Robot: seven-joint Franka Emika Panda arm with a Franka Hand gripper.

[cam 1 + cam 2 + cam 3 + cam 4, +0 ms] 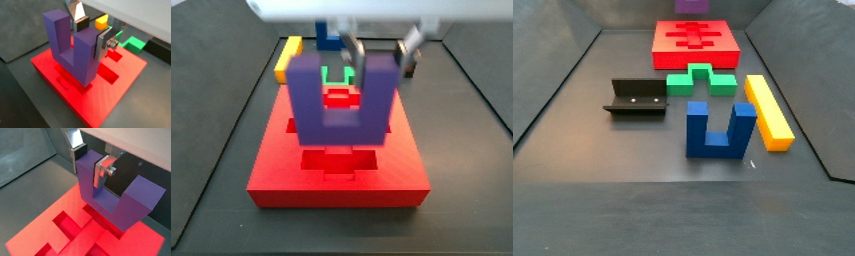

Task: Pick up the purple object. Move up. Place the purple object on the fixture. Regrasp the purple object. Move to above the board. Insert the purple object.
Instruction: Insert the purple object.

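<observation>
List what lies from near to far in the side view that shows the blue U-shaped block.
Blue U-shaped block → fixture → green notched block → red board → purple object at the far edge, where the gripper itself is out of frame. The yellow bar spans several of these, so it is left out.

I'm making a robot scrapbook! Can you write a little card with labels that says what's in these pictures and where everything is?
Gripper: above the red board, shut on one prong of the purple block
Purple block: held with prongs up, its base over the board
Red board: at the far end of the floor, recesses in its top
Fixture: on the floor, nothing on it
Green block: between board and blue block
Blue block: standing, prongs up
Yellow bar: lying beside the blue block
</observation>
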